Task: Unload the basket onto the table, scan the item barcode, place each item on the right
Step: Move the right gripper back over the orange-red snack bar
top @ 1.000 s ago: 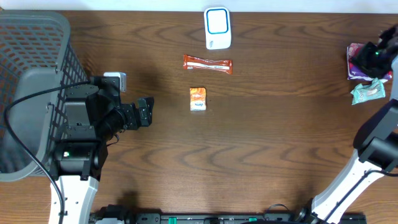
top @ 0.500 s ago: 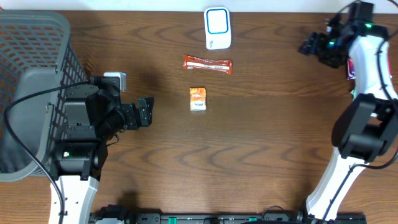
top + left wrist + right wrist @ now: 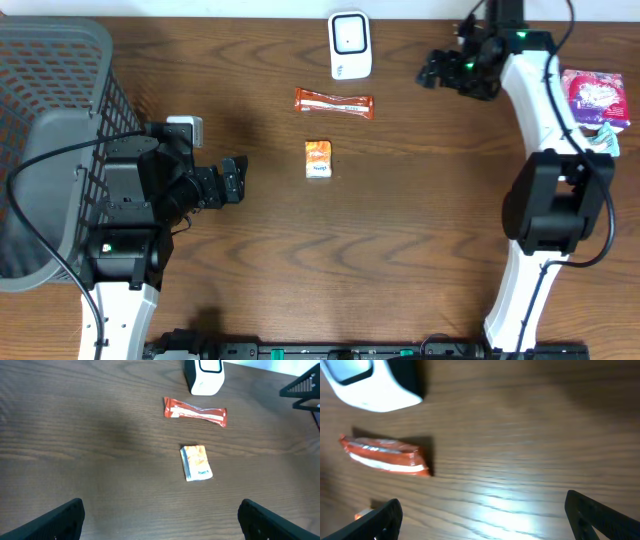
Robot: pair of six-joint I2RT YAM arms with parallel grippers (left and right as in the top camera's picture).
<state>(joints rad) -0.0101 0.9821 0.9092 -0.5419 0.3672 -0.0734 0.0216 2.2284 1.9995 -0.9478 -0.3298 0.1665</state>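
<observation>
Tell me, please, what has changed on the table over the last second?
The right gripper swung left from the packets on the right toward the scanner, open and empty. The left gripper, snack bar and small orange packet stayed put.

- Overhead view looks straight down from high up, taking in the whole desk (image 3: pixel 420 250)
- Left wrist view sits high at the left, angled down across to the white scanner (image 3: pixel 203 375), snack bar (image 3: pixel 195 411) and orange packet (image 3: pixel 196 463)
- Right wrist view hangs close over the scanner and snack bar, blurred; all three views share these two
</observation>
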